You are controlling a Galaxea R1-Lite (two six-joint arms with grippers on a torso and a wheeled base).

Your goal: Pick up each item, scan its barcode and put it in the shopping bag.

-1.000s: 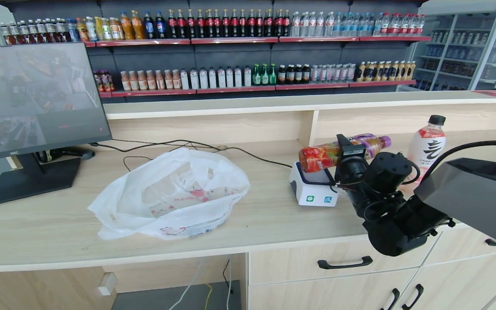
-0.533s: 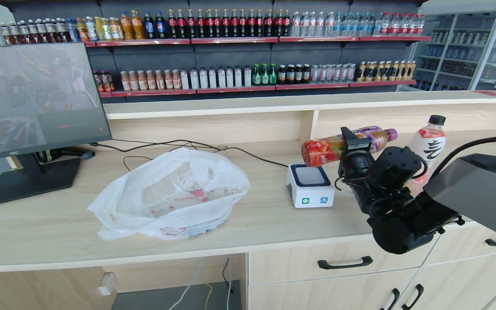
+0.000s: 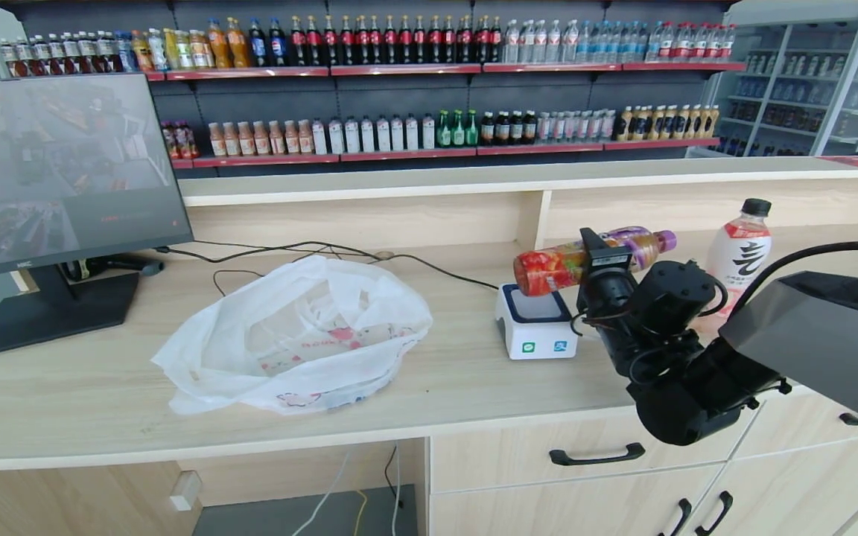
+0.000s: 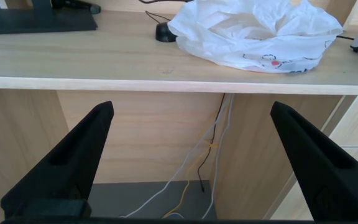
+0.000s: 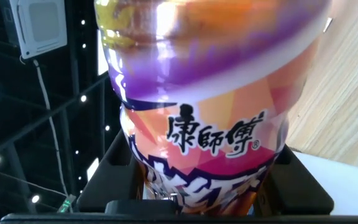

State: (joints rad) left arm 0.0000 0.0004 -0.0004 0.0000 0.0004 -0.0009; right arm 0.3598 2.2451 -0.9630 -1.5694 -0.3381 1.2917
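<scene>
The wooden counter runs under and ahead of both grippers. A dark monitor stands at its far left, well apart from the right gripper. The white shopping bag lies open and crumpled on the counter, off to that gripper's left, with some red print showing on the plastic.

The right gripper is clamped round the middle of a juice bottle and holds it on its side, purple cap to the gripper's right and base to its left. Behind and to the right of the gripper stands an upright pale bottle with a black cap. The small white scanner sits just below the held bottle's base end. The two seem apart, though the angle leaves it unsure.

The left gripper hangs low before the counter's front, fingers spread wide and holding nothing, with the bag above and beyond it.
</scene>
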